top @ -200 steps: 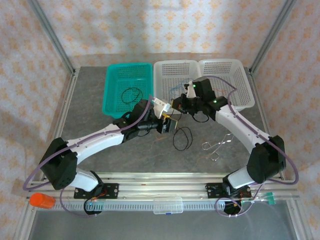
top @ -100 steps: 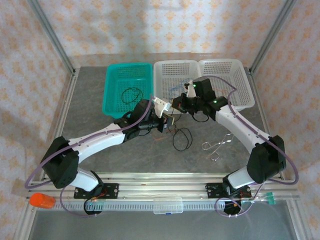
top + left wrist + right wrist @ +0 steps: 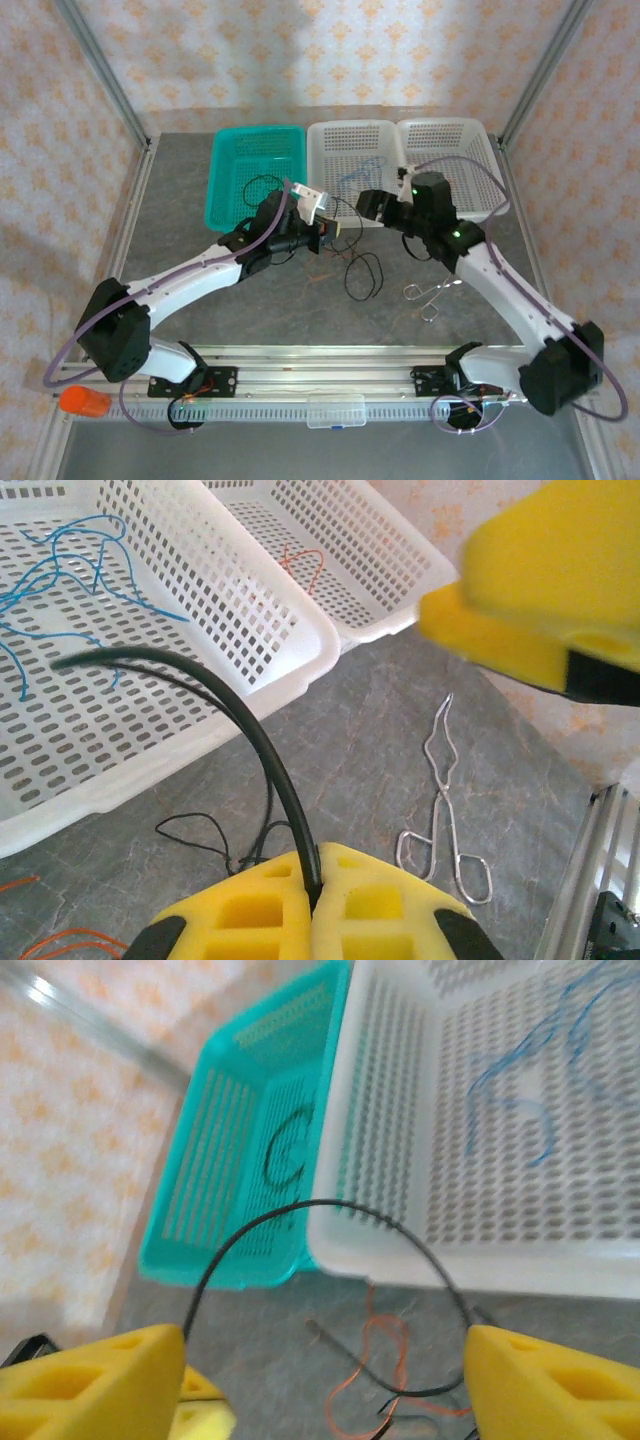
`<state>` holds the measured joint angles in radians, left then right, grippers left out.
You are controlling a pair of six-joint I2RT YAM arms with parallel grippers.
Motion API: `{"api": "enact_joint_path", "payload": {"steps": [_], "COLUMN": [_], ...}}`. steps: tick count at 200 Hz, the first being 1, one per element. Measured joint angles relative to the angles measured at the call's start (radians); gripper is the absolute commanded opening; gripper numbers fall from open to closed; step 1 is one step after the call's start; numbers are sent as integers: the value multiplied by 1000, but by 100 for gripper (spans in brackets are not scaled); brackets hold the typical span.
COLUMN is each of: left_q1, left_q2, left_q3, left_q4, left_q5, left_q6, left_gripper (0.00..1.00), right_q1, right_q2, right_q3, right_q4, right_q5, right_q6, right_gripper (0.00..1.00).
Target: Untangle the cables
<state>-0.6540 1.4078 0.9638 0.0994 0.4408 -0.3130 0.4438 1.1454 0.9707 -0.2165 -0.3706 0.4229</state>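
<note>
Pinching the black cable (image 3: 262, 742) flat between the yellow pads of the left tool (image 3: 312, 888), pressed together with nothing but that strand between them. Held up off the bench (image 3: 380, 725) in a stiff arch, probably to lift the strand free of the loose wires below.

Stood with the right tool (image 3: 320, 1380) spread wide, one pad at either bottom corner of the right wrist view, the same black arch passing between them untouched. Gripped nothing there. Read as a let-go, either to reach for a fresh hold further along or to leave the strand to the left arm alone.

Lay partly sorted by colour already: a black loop (image 3: 262, 187) in the teal basket (image 3: 216, 188), blue cable (image 3: 365, 168) in the middle white basket (image 3: 352, 127), a short piece of red-orange wire (image 3: 300, 565) in the far white basket (image 3: 395, 550).

Left on the bench, just in front of the baskets and between the two tools: more red-orange wire (image 3: 370, 1360) and a thin black loop (image 3: 365, 275), close together, whether crossed not clear.

Lay apart to the right, silver tongs (image 3: 432, 290), touched by neither tool.

Called for next, by the look of it: a slow draw toward the teal basket, with care not to drag the red-orange wire along.
</note>
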Motion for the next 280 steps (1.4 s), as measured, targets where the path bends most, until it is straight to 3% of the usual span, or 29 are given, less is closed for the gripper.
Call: {"api": "enact_joint_path", "payload": {"steps": [16, 37, 61, 92, 153, 221, 248, 280], "left_q1": [13, 35, 57, 61, 61, 61, 61, 89], "left_q2": [-2, -6, -13, -13, -12, -13, -26, -86], "left_q3": [1, 1, 7, 39, 61, 91, 119, 161], "left_q4": [7, 13, 23, 22, 24, 8, -34, -88], "left_q5": [22, 46, 71, 98, 154, 160, 124, 71], "left_q6": [-12, -33, -53, -57, -82, -82, -78, -67], "left_gripper": [0, 0, 0, 0, 0, 0, 0, 0], "right_q1": [-2, -2, -2, 54, 168, 179, 180, 181], "right_q2": [-76, -127, -169, -217, -77, 20, -24, -216], "right_q3": [-83, -179, -304, -457, -462, -443, -452, -521], "right_q4": [54, 87, 159, 284, 514, 646, 633, 547], "right_q5": [83, 106, 18, -90, -100, -45, -20, 105], "right_q6": [-32, -93, -139, -166, -196, -195, -188, -181], "right_gripper": [86, 80, 71, 71, 69, 66, 65, 67]}}
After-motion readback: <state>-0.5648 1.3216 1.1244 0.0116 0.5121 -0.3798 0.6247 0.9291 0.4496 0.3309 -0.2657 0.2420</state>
